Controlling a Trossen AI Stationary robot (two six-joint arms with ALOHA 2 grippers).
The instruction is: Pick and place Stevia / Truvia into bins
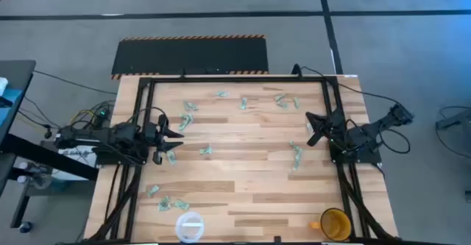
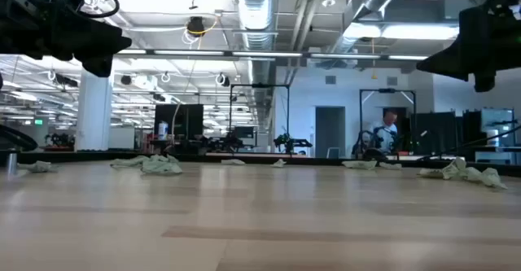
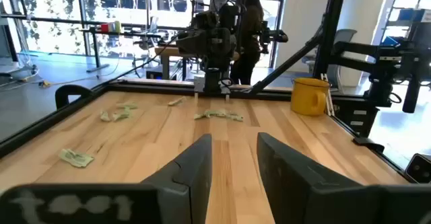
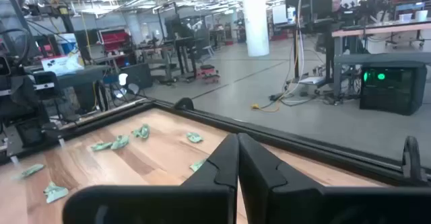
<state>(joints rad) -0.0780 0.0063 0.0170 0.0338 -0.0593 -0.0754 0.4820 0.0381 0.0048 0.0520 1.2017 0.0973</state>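
Pale green sachets lie flat and scattered on the wooden table: one group near the far edge (image 1: 243, 101), some at the left (image 1: 171, 157), some at the right (image 1: 296, 154), and a few at the near left (image 1: 173, 203). The clear cup (image 1: 190, 226) stands by the near edge. My left gripper (image 1: 179, 129) hovers open above the table's left side, with sachets (image 3: 219, 114) ahead of it. My right gripper (image 1: 309, 127) hovers shut above the right side, its fingers (image 4: 229, 163) closed on nothing, with sachets (image 4: 118, 142) beyond them.
A yellow-orange mug (image 1: 335, 223) stands at the near right corner and also shows in the left wrist view as the mug (image 3: 310, 95). A black frame (image 1: 235, 77) runs round the table. Bare wood lies across the middle (image 1: 243, 171). A person stands beyond the table (image 3: 246, 22).
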